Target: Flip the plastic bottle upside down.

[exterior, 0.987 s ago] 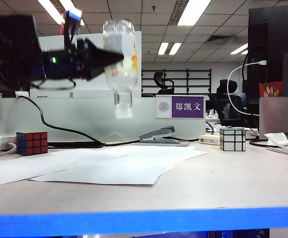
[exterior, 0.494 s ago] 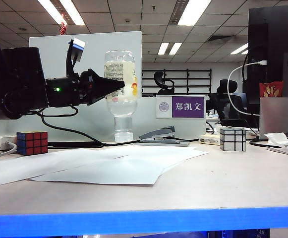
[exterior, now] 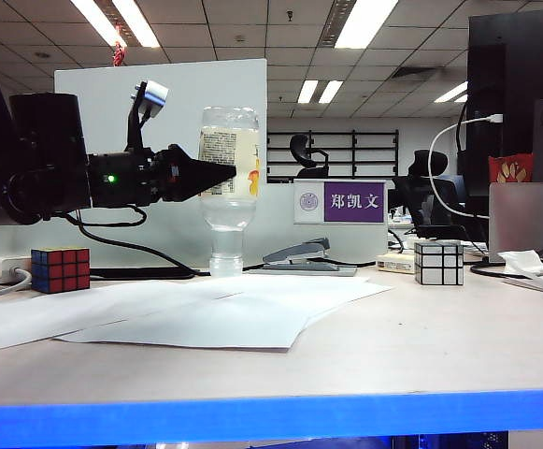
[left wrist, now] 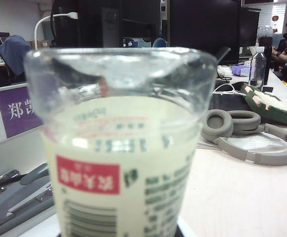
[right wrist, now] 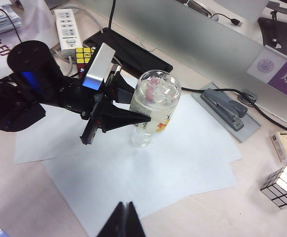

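Bottle point(exterior: 228, 187) inverted low over paper point(exterior: 243, 313), clamped by my left gripper point(exterior: 217, 174); right gripper point(right wrist: 125, 217) shut, empty, above paper; letting go off-plumb could topple the bottle from its cap

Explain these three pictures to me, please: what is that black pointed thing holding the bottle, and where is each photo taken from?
It is a robot with two arms, each ending in a two-finger gripper. One picture comes from a camera facing the desk; the other two from cameras on each wrist.

The left gripper clamps the plastic bottle upside down, its cap low over the white paper sheets. The left wrist camera sits so close that the bottle fills its picture. The right gripper is shut, holds nothing and looks down from above.

Also on the desk: a colourful cube, a silver cube and a stapler.
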Controlling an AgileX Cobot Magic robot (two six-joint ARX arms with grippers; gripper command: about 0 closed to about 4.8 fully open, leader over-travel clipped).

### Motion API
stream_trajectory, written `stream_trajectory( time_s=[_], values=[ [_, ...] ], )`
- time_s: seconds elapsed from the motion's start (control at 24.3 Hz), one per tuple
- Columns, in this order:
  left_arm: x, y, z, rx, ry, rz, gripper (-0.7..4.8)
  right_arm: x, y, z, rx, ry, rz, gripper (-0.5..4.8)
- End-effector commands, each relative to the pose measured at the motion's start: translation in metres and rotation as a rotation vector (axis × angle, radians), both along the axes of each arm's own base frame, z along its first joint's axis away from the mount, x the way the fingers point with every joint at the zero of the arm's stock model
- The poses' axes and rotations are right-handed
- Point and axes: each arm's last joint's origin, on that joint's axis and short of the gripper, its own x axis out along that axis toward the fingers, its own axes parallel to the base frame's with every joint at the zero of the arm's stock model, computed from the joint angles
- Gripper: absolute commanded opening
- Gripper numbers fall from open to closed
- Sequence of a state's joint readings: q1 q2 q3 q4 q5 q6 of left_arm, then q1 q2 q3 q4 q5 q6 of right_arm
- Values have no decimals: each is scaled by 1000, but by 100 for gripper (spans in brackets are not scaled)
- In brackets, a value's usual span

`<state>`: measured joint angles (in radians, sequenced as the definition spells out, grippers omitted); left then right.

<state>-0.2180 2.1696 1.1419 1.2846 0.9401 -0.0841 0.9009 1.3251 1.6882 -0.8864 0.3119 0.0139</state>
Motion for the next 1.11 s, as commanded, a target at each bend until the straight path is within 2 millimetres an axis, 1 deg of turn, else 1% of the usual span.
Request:
stream_trajectory(
  time_s=[0.04,0.16,0.53,0.78,1.11],
  values=[
    [-1,0,4,1,-43,-4,-6,1,1,1,29,-18,-1,-9],
    [-1,-2,1,4,-56,-4,-6,2,2,0,36,-18,7,-8],
    [-1,-9,-21,2,-37,-23,-6,1,4,0,47,-17,23,-9],
    [-3,-19,-29,-8,-26,-43,-6,2,4,1,59,-17,19,-9],
    [-4,-21,-34,-6,-15,-45,-6,2,4,1,64,-22,19,-9]
  ],
)
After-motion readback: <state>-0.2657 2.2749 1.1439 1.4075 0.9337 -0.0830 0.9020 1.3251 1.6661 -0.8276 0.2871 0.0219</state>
